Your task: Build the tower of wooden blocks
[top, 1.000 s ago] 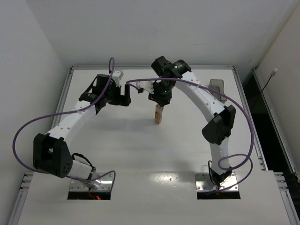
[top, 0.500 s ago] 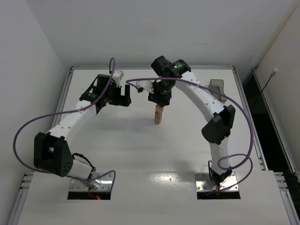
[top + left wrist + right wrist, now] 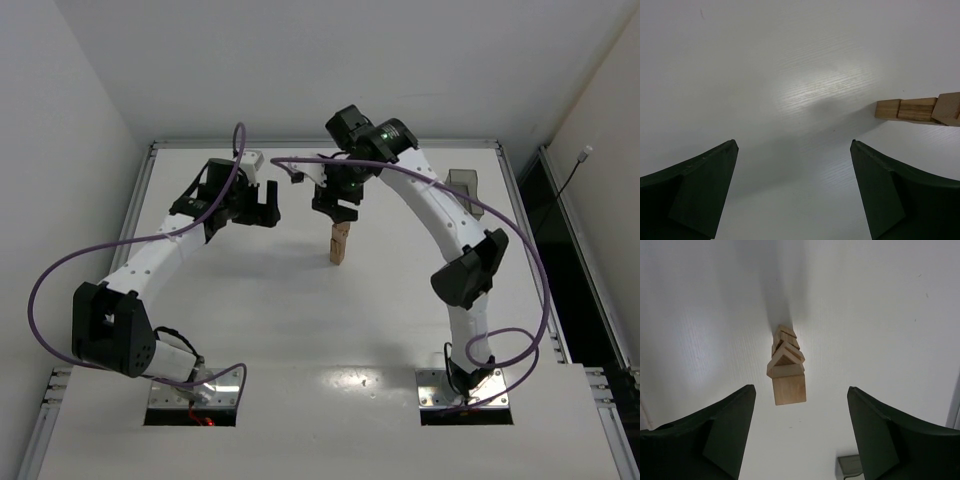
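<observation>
Lifted since a second ago, our right end effector point(image 3: 334, 207) hovers released above the tower point(image 3: 340, 243) on the tabletop point(image 3: 300, 310). Our left end effector point(image 3: 262, 216) hangs spread, empty, beside it. We judge placing finished; next, withdraw without nudging.

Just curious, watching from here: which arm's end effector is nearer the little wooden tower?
Right. The right end effector hovers open just above the tower; the left end effector hangs open off to its left, apart from it.
</observation>
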Robot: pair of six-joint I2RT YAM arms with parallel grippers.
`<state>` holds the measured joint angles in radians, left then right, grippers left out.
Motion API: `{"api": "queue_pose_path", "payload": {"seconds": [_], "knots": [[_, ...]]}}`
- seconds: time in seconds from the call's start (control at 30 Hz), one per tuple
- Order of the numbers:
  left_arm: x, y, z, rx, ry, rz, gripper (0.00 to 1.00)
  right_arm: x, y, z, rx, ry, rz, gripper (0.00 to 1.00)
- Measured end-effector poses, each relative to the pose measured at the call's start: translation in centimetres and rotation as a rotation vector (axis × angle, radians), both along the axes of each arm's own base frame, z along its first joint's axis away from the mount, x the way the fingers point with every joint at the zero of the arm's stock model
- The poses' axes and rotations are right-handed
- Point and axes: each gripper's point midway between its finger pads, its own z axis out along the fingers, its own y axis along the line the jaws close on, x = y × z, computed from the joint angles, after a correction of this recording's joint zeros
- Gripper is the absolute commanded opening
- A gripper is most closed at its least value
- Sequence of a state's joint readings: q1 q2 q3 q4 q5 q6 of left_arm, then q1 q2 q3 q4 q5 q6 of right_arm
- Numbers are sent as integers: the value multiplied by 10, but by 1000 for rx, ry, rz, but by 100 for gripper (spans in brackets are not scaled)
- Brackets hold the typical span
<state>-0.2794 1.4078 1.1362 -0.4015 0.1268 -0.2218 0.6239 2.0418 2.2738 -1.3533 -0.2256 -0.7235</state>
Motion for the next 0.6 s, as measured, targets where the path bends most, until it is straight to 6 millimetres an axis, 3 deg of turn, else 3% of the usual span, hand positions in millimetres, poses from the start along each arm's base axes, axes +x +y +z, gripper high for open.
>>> {"api": "queue_pose_path", "payload": {"seconds": [0.1,0.17,0.33,0.4,0.47,0.57,0.6], "knots": [[0,0,0,2,0,2,97,3,4,14,61,-28,-19,73],[0,1,-1,2,0,3,100,6,5,28,128,-70,-49,80],[-10,7,-6,16,0,12,100,16,-32,75,272,-226,-225,84],[-13,14,-7,29,-6,26,100,33,-54,94,337,-298,-335,85],[-14,20,-6,50,-19,41,100,51,-86,98,381,-339,-461,85],[-12,30,-4,88,-44,77,100,77,-145,75,381,-350,-657,85],[-11,35,-5,105,-48,94,100,83,-167,59,365,-342,-722,85]]}}
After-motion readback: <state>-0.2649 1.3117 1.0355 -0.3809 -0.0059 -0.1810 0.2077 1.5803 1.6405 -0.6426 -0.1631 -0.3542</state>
